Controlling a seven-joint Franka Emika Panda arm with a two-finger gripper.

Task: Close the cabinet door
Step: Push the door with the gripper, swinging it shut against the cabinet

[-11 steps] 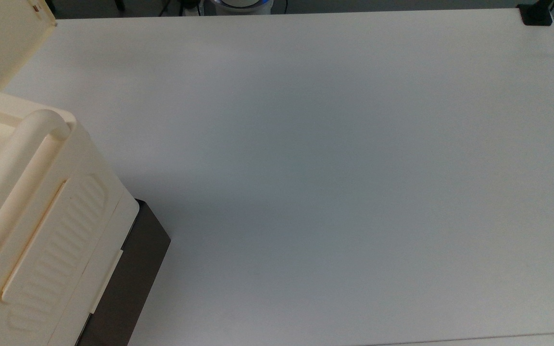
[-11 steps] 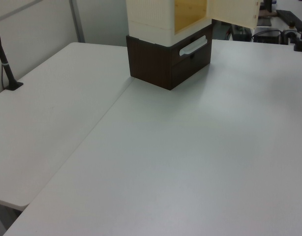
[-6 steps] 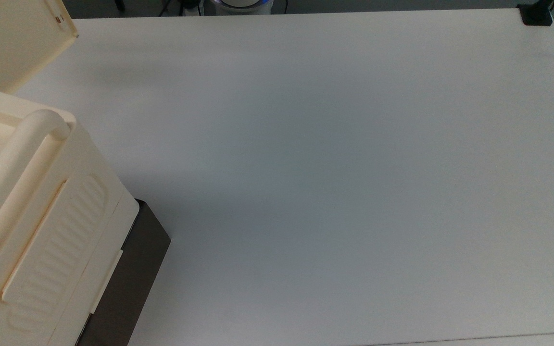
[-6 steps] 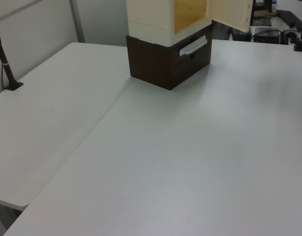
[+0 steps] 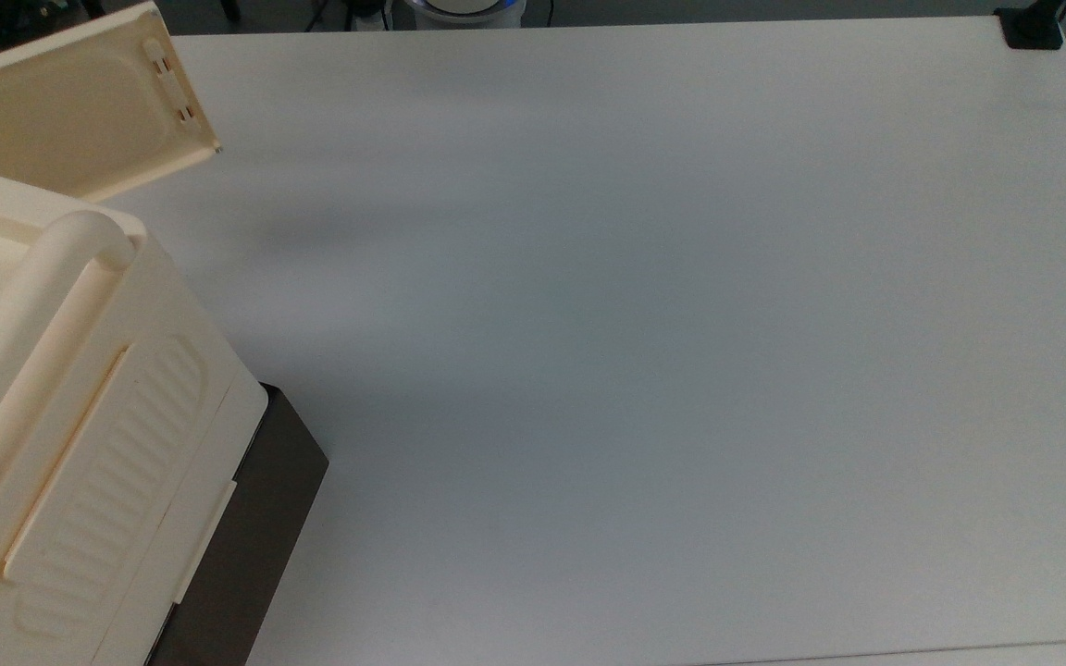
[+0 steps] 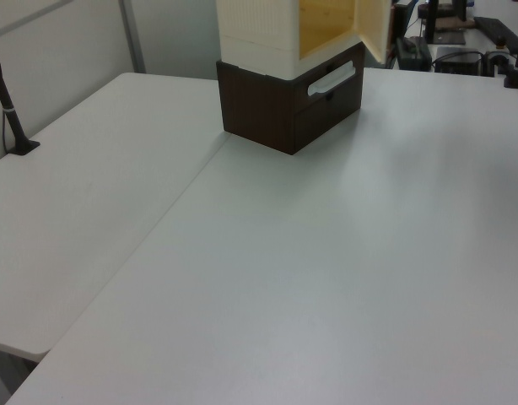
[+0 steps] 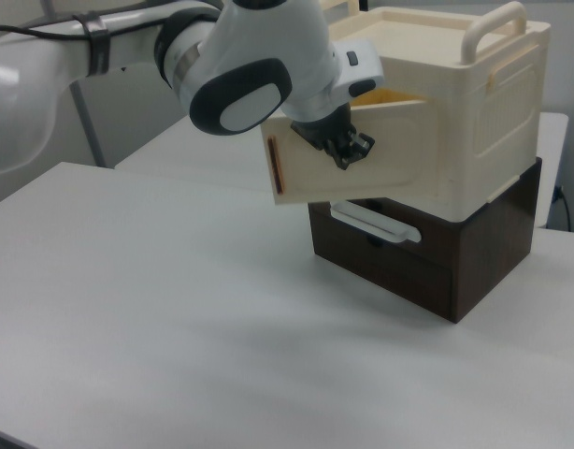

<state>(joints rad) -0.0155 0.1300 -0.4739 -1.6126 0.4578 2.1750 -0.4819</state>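
The cabinet (image 7: 474, 103) stood on its dark base (image 7: 465, 248) at the back of the white table (image 5: 644, 305), at the top view's left edge and the right view's right. Its door (image 7: 348, 154) hung partly open, swung out toward the right view's left, with the yellow inside (image 6: 326, 21) showing in the left view. In the top view the door (image 5: 70, 111) angled out from the cabinet (image 5: 80, 407) at the upper left corner, inner face up. The gripper (image 7: 348, 148) sat against the door's outer face, the white arm (image 7: 231, 65) reaching in from the right view's left. Its fingers were closed. A pale drawer handle (image 7: 376, 223) ran across the base below the door
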